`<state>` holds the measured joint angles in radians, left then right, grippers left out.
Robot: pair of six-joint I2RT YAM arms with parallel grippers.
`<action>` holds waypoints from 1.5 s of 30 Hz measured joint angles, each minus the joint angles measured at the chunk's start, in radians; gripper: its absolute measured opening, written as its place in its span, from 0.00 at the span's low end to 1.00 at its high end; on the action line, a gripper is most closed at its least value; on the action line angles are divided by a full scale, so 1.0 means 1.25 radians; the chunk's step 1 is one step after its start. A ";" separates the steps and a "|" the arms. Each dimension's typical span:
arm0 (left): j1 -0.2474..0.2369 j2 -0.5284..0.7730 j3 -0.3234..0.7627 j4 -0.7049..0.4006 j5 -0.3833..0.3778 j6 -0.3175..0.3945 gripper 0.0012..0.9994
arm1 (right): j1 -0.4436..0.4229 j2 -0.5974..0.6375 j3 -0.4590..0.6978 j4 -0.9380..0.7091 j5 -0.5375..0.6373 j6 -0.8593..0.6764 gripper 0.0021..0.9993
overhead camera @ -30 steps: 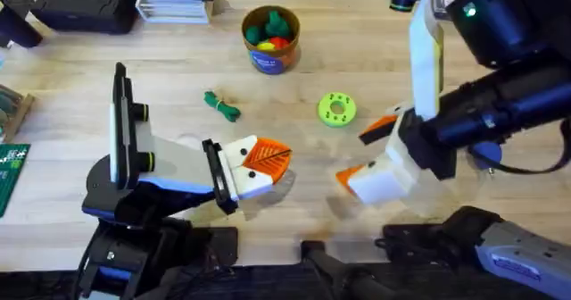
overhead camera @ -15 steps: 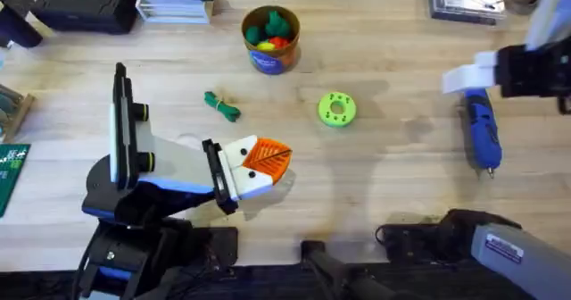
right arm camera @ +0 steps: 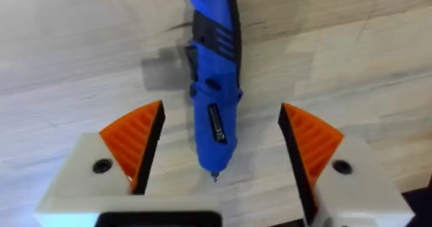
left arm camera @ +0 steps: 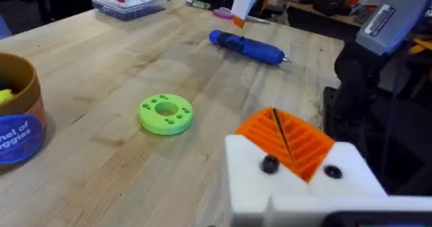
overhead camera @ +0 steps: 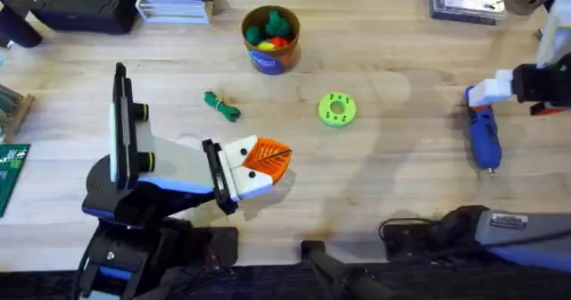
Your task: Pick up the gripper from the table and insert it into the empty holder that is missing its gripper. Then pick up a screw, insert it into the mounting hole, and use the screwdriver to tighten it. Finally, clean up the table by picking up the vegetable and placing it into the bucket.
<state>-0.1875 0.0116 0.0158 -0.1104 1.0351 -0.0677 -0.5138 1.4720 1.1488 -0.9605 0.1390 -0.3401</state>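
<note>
The right gripper point(right arm camera: 214, 161) is no longer over the middle of the table, where it was a second ago; it is now hanging at the right edge, directly above the screwdriver point(overhead camera: 484, 136), having crept closer to it over the last half second; its orange pads point(right arm camera: 133, 140) are standing wide apart with the blue body lying between them and nothing held. The screwdriver is lying flat on the wood, thin tip pointing toward the arms' bases; it is not yet being touched, as far as can be told. This is reading as the tightening step coming up: the claw is lining up to close on the tool.

The left gripper point(overhead camera: 259, 164) is not moving across the three overhead views; its white fingers are ending in their own orange pads point(left arm camera: 287, 141), seemingly closed to a narrow slit, with two dark holes showing in the white block; whether a screw is sitting in either is too small to tell.

The vegetable point(overhead camera: 221, 104) is lying unmoved on the table, well apart from the bucket point(overhead camera: 271, 39); the green disc point(overhead camera: 336, 109) is resting between them and the screwdriver; cleanup is not yet begun.
</note>
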 joint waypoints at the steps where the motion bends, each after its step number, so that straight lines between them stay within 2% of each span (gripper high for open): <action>1: 0.000 0.000 0.000 0.000 0.000 0.000 0.00 | -0.005 0.025 0.000 0.009 0.001 -0.011 0.99; 11: 0.000 0.000 0.000 0.000 0.000 0.000 0.00 | -0.012 0.200 0.000 0.115 0.003 -0.077 0.99; 20: 0.000 0.000 0.000 0.000 0.000 0.000 0.00 | -0.012 0.227 0.000 0.167 -0.004 -0.082 0.99; 22: 0.000 0.000 0.000 0.000 0.000 0.000 0.00 | -0.012 0.228 0.000 0.171 -0.004 -0.081 0.86; 25: 0.000 0.000 0.000 0.000 0.000 0.000 0.00 | -0.012 0.230 0.000 0.169 -0.005 -0.079 0.56; 27: 0.000 0.000 0.000 0.000 0.000 0.000 0.00 | -0.012 0.231 0.000 0.169 -0.005 -0.081 0.40; 30: 0.000 0.000 0.000 0.000 0.000 0.000 0.00 | -0.012 0.231 0.000 0.167 -0.002 -0.084 0.07; 32: 0.000 0.000 0.000 0.000 0.000 0.000 0.00 | -0.012 0.231 0.000 0.164 -0.005 -0.077 0.02; 41: 0.000 0.000 0.000 0.000 0.000 0.000 0.00 | -0.012 0.225 0.000 0.164 -0.004 -0.078 0.03; 45: 0.000 0.000 0.000 0.000 0.000 0.000 0.00 | -0.012 0.172 -0.007 0.170 -0.007 -0.078 0.03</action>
<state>-0.1875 0.0116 0.0158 -0.1104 1.0355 -0.0677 -0.5285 1.6872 1.1405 -0.7475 0.1299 -0.4374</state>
